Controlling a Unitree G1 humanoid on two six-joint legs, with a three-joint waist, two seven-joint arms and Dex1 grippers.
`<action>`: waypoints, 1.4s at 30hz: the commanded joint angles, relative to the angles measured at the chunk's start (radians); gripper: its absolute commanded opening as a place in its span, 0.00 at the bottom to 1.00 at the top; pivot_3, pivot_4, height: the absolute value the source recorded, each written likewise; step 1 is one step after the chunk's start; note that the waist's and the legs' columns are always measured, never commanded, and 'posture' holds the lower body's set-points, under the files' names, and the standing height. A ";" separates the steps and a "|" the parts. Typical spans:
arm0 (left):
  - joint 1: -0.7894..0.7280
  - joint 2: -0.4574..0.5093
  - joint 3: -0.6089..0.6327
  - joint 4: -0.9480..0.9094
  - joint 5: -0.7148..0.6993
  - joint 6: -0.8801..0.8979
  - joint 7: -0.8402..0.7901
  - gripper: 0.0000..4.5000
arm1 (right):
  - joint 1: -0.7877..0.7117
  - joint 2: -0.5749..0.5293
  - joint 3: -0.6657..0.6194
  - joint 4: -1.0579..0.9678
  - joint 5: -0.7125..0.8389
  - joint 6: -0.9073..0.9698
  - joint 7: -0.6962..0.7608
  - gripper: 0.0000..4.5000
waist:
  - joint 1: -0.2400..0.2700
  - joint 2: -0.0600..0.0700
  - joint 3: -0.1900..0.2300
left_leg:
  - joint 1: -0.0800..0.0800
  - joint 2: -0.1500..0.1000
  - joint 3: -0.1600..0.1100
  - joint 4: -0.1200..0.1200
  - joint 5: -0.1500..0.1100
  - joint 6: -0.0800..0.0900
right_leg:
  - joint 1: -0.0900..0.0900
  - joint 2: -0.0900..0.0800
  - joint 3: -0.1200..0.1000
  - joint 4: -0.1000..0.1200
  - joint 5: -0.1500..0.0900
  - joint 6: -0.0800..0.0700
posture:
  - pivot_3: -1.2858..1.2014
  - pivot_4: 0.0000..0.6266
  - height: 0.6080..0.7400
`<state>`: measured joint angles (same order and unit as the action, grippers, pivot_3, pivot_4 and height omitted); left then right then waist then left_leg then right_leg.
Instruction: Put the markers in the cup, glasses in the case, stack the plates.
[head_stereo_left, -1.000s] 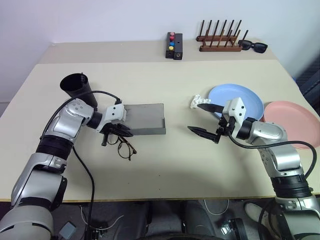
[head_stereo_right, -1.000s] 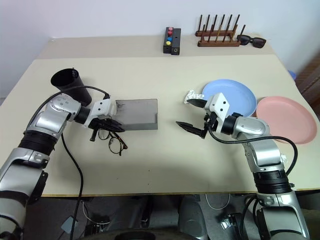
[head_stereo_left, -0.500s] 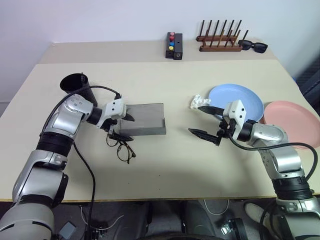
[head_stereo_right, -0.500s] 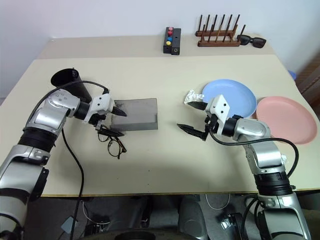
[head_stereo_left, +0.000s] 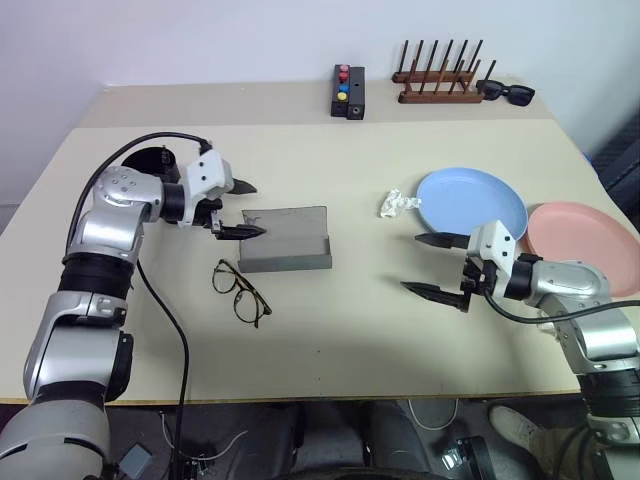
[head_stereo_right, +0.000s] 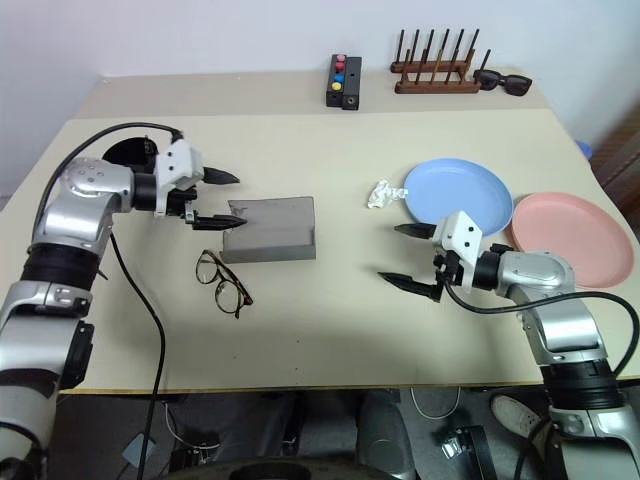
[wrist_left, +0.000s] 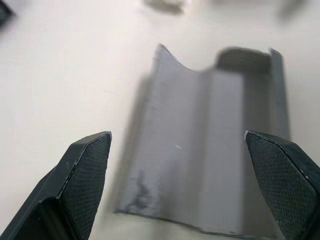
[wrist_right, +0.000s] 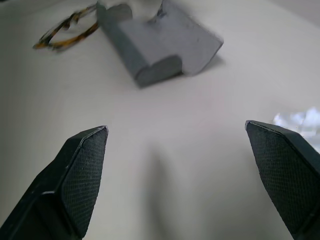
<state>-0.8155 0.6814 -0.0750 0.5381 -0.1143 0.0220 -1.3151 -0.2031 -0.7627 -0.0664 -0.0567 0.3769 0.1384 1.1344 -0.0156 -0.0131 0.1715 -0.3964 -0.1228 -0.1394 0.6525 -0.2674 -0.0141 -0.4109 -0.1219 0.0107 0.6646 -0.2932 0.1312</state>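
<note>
While the head views look down on the table, one pair of glasses lies just in front of one grey case. Two plates, blue and pink, sit side by side at right. One black cup stands behind the left gripper, wide open and empty, over the case's left end. The right gripper hangs wide open and empty too. From the left wrist view, the case lies between two spread fingers. From the right wrist view, glasses touch the case.
</note>
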 joint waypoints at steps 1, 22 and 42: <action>0.053 0.079 0.039 -0.074 -0.046 0.015 -0.063 0.97 | 0.012 -0.012 -0.045 -0.018 0.018 -0.036 0.013 1.00 | -0.006 0.000 0.000 | 0.000 0.000 0.000 0.000 0.000 0.000 | 0.000 0.000 0.000 0.000 0.000 0.000 | 0.52 0.24 1.00; -0.039 0.283 -0.255 0.075 -0.050 -0.640 -0.299 0.97 | -0.011 0.071 -0.017 0.021 -0.003 -0.082 -0.032 1.00 | 0.002 0.000 0.000 | 0.002 0.000 0.000 -0.001 0.000 0.000 | 0.001 0.001 0.001 -0.001 0.000 0.000 | 0.52 0.24 1.00; -0.177 0.279 -0.518 0.192 -0.131 -0.846 -0.299 0.97 | 0.005 0.087 -0.020 0.000 -0.015 -0.081 -0.077 1.00 | 0.000 0.000 0.000 | 0.002 0.000 0.000 0.000 -0.001 0.002 | 0.002 0.001 0.001 0.000 0.000 0.000 | 0.52 0.24 1.00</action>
<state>-0.9767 0.9536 -0.6079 0.7486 -0.2122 -0.8349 -1.6110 -0.1972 -0.6803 -0.0790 -0.0182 0.3558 0.0716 1.0643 -0.0159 -0.0131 0.1715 -0.3946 -0.1227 -0.1392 0.6524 -0.2684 -0.0121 -0.4093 -0.1207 0.0120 0.6644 -0.2932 0.1314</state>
